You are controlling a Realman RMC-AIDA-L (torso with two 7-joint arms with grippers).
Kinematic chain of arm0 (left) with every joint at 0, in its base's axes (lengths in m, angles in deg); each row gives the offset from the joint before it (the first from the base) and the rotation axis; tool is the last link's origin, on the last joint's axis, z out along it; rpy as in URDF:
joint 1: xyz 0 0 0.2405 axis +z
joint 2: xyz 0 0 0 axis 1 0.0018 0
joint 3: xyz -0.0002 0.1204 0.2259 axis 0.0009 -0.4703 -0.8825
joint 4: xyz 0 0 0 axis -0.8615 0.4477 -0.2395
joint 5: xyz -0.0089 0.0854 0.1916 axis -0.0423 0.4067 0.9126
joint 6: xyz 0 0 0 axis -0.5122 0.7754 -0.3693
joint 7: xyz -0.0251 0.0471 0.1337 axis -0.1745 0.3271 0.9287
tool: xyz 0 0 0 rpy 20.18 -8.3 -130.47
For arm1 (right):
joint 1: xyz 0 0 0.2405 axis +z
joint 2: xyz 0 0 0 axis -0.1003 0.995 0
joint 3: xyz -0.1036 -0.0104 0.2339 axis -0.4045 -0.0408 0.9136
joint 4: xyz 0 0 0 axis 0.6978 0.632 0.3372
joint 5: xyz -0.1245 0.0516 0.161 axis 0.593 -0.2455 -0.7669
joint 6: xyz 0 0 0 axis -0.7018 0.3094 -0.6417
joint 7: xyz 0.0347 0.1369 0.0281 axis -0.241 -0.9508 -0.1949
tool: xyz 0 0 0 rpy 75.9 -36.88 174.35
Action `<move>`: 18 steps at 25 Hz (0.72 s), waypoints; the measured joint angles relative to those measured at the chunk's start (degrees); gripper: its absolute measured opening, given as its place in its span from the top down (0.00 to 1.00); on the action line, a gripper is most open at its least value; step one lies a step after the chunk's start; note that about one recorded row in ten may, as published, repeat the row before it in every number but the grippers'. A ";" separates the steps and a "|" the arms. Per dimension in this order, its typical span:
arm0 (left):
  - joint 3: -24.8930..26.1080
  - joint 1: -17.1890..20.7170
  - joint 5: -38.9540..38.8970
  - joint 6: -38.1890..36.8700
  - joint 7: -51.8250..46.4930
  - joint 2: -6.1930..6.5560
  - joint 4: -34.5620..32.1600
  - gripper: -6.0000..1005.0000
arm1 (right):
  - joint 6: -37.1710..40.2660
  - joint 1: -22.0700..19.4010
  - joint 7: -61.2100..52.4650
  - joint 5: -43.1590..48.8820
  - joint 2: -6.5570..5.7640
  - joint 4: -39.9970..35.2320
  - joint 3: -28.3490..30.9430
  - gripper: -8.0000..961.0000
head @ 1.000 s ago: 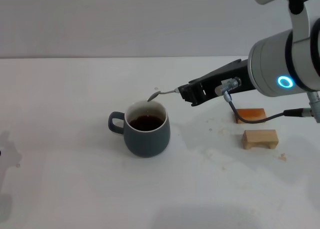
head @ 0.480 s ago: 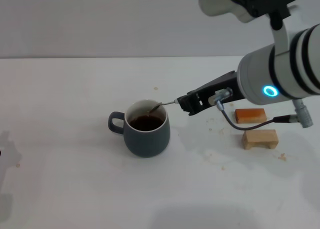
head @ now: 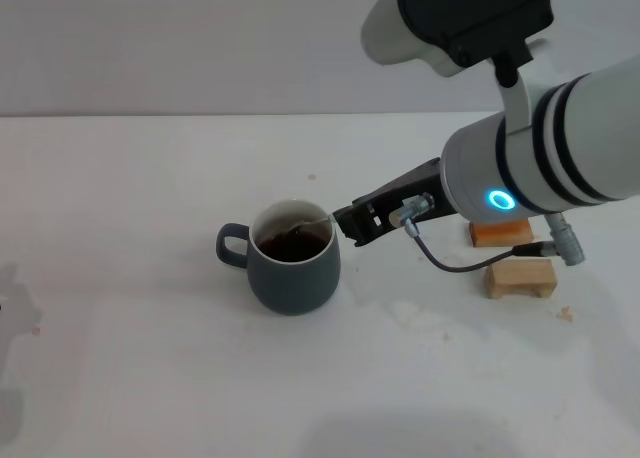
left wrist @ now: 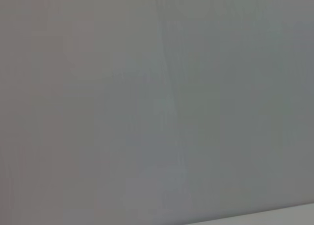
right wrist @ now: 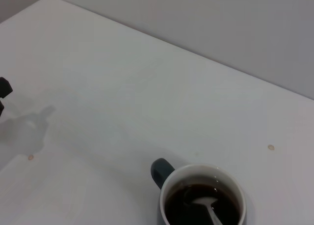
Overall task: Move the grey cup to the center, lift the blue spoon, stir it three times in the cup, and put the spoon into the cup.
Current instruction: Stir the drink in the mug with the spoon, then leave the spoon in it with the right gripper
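Head view: white table [head: 150, 378], grey wall behind; right claw [head: 345, 221] grasps blue spoon [head: 310, 221] in grey cup [head: 293, 268].

The grey cup [head: 292, 261] is dark blue-grey outside, white inside, holding dark brown liquid. The blue spoon [head: 305, 223] shows silver. The desk [head: 150, 358] is white; two wooden blocks [head: 520, 277] are tan.

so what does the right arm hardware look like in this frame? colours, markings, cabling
The right arm is a thick white cylinder with black bands and a glowing blue ring light. Above it sits a white and black joint housing. The right gripper is slim and black, with a silver connector and a dark looping cable.
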 joint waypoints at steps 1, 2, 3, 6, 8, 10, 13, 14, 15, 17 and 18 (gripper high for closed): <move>0.00 0.02 0.00 0.00 0.00 0.00 0.00 1.00 | 0.56 0.10 0.13 -0.08 0.01 -0.59 -0.14 0.82; 0.00 0.06 0.00 -0.01 0.00 0.00 -0.01 1.00 | 1.61 0.30 0.37 -0.59 0.01 -1.86 -0.26 0.82; 0.00 0.06 0.00 -0.01 0.00 0.00 -0.01 1.00 | 1.61 0.30 0.37 -0.59 0.01 -1.86 -0.26 0.82; 0.00 0.14 0.00 0.00 0.00 0.00 -0.07 1.00 | 2.93 0.85 1.08 -2.65 0.01 -4.40 -0.29 0.82; 0.00 0.16 0.00 -0.01 0.00 0.00 -0.08 1.00 | 3.43 1.13 1.46 -3.54 0.01 -5.82 -0.30 0.82; 0.00 0.17 0.00 0.00 0.00 0.00 -0.08 1.00 | 4.03 1.29 1.72 -4.15 0.01 -7.00 -0.35 0.82; 0.00 0.18 0.00 0.00 0.00 0.00 -0.09 1.00 | 5.33 1.75 2.15 -4.56 0.01 -8.70 -0.91 0.82; 0.00 0.19 0.00 0.00 0.00 0.00 -0.10 1.00 | 5.69 1.84 2.43 -4.57 0.01 -9.12 -0.99 0.82; 0.00 0.21 0.00 0.00 0.00 0.00 -0.12 1.00 | 5.69 1.84 2.43 -4.57 0.01 -9.12 -0.99 0.82; 0.00 0.46 0.00 0.00 0.00 0.00 -0.16 1.00 | 6.82 1.98 3.19 -4.57 0.06 -10.13 -1.00 0.82; 0.00 0.46 0.00 0.00 0.00 0.00 -0.16 1.00 | 6.82 1.98 3.19 -4.57 0.06 -10.13 -1.00 0.82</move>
